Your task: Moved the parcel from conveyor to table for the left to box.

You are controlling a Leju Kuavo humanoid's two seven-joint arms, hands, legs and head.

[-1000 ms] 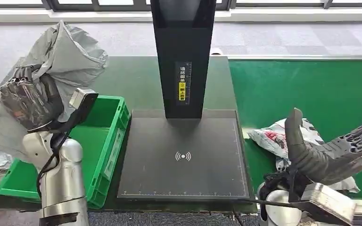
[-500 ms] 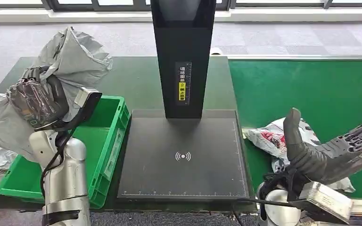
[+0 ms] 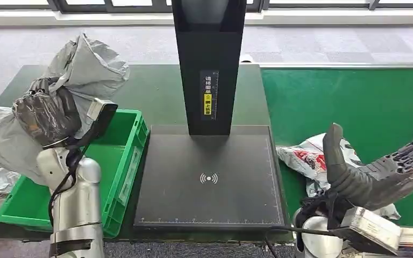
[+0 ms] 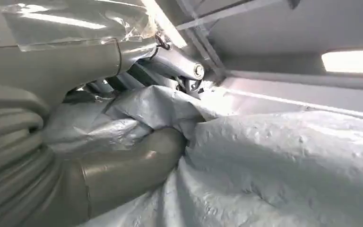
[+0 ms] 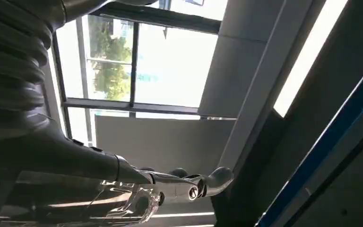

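The left hand [image 3: 47, 115], wrapped in clear film, is raised above the far left corner of the green plastic crate [image 3: 122, 161] and grips a crumpled grey plastic mailer parcel [image 3: 88, 67]. The parcel billows up past the hand over the dark green tabletop [image 3: 156, 94] and trails down over the crate's left edge. In the left wrist view the thick grey thumb [image 4: 127, 163] presses into the grey film [image 4: 274, 165] and the darker fingers close over a fold of it.

The right hand [image 3: 379, 174] hovers palm-up at the near edge of the bright green conveyor belt [image 3: 355, 102]. Its thumb stands upright, its fingers are stretched flat and apart, and it holds nothing. Just behind it a white plastic mailer bag with red print [image 3: 309, 156] lies on the belt by its left edge. A black flat scanner pad [image 3: 209, 180] with a tall black column [image 3: 208, 64] sits between crate and belt.
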